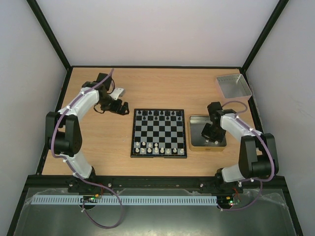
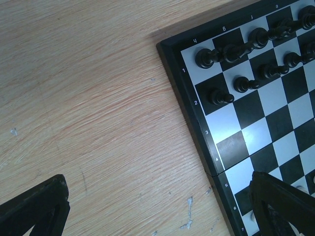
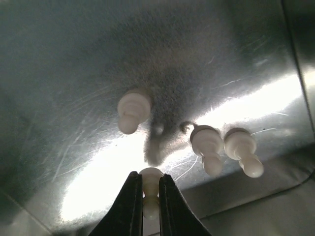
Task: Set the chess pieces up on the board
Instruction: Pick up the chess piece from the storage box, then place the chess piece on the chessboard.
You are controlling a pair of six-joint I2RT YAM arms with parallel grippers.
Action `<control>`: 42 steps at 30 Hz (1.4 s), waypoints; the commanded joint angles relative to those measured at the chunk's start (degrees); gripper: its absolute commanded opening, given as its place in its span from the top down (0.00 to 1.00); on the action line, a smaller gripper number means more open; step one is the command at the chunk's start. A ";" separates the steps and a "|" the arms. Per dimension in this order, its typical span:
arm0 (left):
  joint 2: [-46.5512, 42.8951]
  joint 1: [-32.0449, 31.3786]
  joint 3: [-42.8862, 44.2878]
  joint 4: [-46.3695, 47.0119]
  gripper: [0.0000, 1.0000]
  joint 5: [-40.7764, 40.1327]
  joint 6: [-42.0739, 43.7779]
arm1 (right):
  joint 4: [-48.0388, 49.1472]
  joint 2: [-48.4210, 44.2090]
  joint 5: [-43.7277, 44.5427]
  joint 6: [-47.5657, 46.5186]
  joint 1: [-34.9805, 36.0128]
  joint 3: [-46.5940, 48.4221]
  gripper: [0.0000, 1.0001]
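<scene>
Work over on the right side: pinching a tiny cream-white plastic pawn (image 3: 150,175) between the two black fingers (image 3: 129,206) of the right gripper (image 3: 149,183), jaws pressed in tight just under its round head. Doing that down inside the tan-rimmed shiny metal rectangular tray (image 1: 196,121), just right of the small black-rimmed chessboard (image 1: 158,132) with black and grey-white squares. Struggling to tell whether that pawn is resting on the tray floor or hanging just off it (glare is brutal in the wrist view). Sharing the tray with three more loose cream-white pieces (image 3: 134,112): one off to the left, two just beside each other on the right.

Hovering the left gripper (image 2: 157,211) spread wide with nothing between its jaws, over the pale wooden table (image 2: 88,98) near the chessboard's far left corner. Showing one dark finger (image 2: 37,209) against the wood and the other in front of the board's edge in its wrist view. Looking straight at small black pieces (image 2: 219,97) standing on the corner squares there.

Seeing, from the top camera, black pieces lining the far two rows and a cream-white set (image 1: 156,147) lining the near two. Also spotting a grey square bin (image 1: 234,86) at the table's far right corner, well apart from both arms.
</scene>
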 commanded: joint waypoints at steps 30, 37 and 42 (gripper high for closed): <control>-1.21 -1.87 -0.06 -0.53 0.01 -1.06 -0.03 | -12.74 19.23 3.20 -5.19 40.66 31.23 0.96; -2.13 -2.32 -0.87 -0.22 0.01 -1.92 0.03 | -11.03 21.04 1.67 -5.69 43.36 30.71 0.96; -2.49 -2.41 -1.14 -0.13 0.01 -2.15 -0.02 | -8.54 21.20 0.59 -5.17 43.59 28.83 0.96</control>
